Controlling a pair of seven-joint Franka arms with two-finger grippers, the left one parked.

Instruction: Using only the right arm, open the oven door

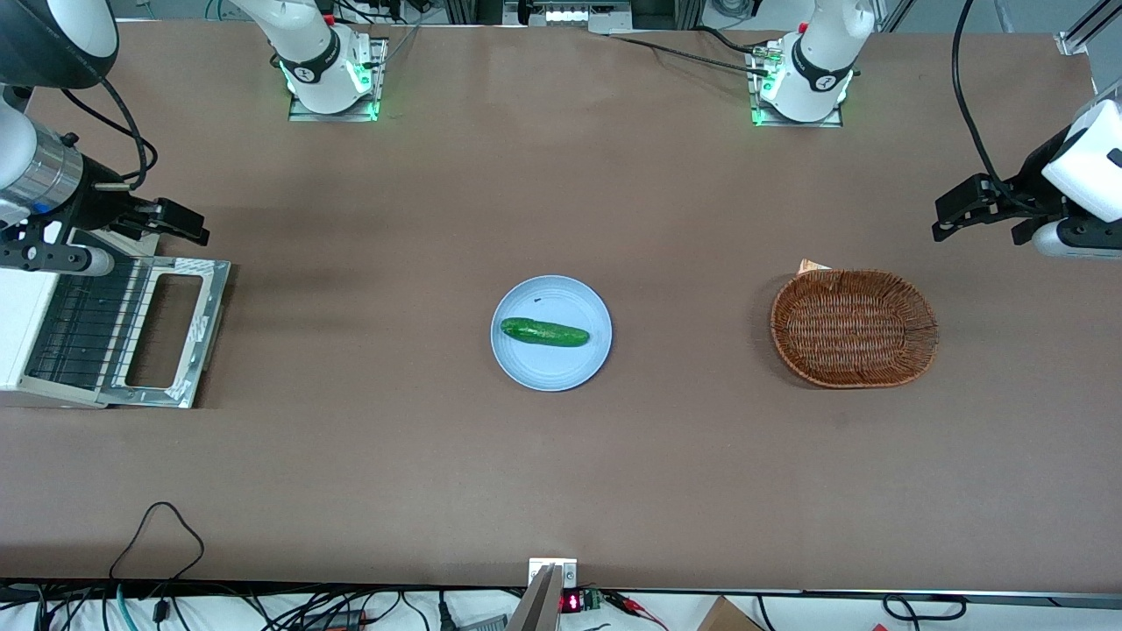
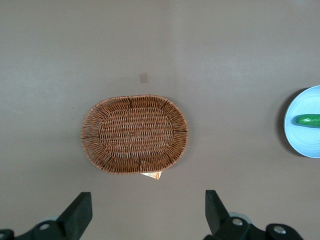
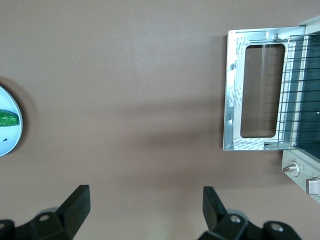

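The cream-white oven [image 1: 16,324] stands at the working arm's end of the table. Its door [image 1: 213,302] lies swung down flat in front of it, a silver frame round a glass window. The wire rack [image 1: 83,329] shows inside. My right arm's gripper [image 1: 188,223] hovers above the table beside the door's edge, farther from the front camera than the door. It is open and empty and touches nothing. In the right wrist view the gripper [image 3: 145,195] has its fingers wide apart over bare table, with the door [image 3: 232,100] and the oven's knob panel [image 3: 300,170] off to one side.
A light blue plate [image 1: 561,368] with a green cucumber [image 1: 543,332] sits mid-table. A brown wicker basket [image 1: 853,328] lies toward the parked arm's end. Cables [image 1: 158,543] lie at the table's near edge.
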